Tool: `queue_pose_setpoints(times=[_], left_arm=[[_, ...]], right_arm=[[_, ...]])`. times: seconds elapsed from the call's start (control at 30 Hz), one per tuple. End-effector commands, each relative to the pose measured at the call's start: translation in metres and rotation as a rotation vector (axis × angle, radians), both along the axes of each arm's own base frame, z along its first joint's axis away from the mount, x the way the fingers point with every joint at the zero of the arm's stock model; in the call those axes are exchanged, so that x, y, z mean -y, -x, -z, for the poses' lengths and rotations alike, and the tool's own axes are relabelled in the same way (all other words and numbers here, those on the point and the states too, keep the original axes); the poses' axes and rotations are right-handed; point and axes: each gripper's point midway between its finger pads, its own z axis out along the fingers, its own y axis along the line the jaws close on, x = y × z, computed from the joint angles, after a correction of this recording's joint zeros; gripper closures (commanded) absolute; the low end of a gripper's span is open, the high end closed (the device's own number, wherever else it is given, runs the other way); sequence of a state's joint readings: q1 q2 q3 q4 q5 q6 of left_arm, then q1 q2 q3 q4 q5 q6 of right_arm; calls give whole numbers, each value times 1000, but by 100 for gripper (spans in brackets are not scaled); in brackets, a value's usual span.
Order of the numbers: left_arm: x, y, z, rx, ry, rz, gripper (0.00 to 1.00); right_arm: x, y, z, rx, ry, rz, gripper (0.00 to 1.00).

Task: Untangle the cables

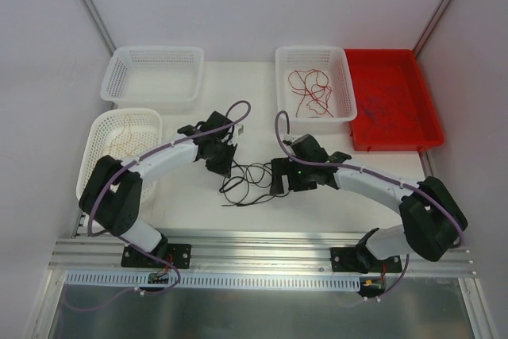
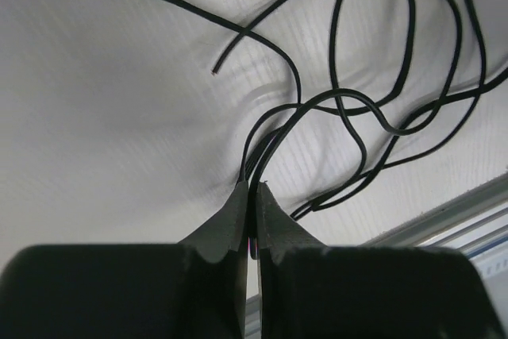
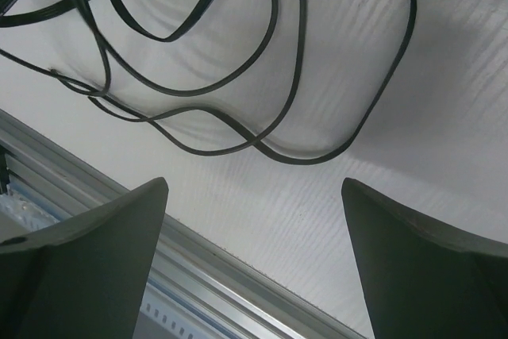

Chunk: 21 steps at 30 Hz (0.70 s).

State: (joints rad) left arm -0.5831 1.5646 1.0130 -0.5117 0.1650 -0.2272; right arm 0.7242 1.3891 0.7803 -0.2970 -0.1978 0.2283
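A loose tangle of thin, glossy black cables (image 1: 248,179) lies in looping curls on the matte white table (image 1: 258,85), whose surface is faintly ribbed. At the tangle's left edge the left gripper (image 2: 252,190) has its dull black wedge-shaped fingers pressed together, pinching black strands. Just right of the tangle the right gripper (image 3: 254,188) has its fingers spread wide, touching nothing. Beyond the tangle, fine red curly wires (image 1: 311,89) sit in a white plastic lattice basket (image 1: 313,52).

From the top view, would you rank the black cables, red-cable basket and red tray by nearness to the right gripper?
1. Black cables, just left of the right gripper.
2. Red-cable basket, behind it.
3. Red tray, far right corner.
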Motion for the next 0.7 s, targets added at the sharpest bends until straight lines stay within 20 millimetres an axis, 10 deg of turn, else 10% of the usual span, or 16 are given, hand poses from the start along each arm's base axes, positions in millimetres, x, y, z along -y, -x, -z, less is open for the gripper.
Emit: queue_pose_setpoints(times=[0.0,0.67], left_arm=[[4,-6,-46,121,69,-10,100],[5,10,-279,549,431,-6,100]], right_arm=[[-13,-19,-4,50,-4,40,4],[38,-25,50,-10,229,244,15]])
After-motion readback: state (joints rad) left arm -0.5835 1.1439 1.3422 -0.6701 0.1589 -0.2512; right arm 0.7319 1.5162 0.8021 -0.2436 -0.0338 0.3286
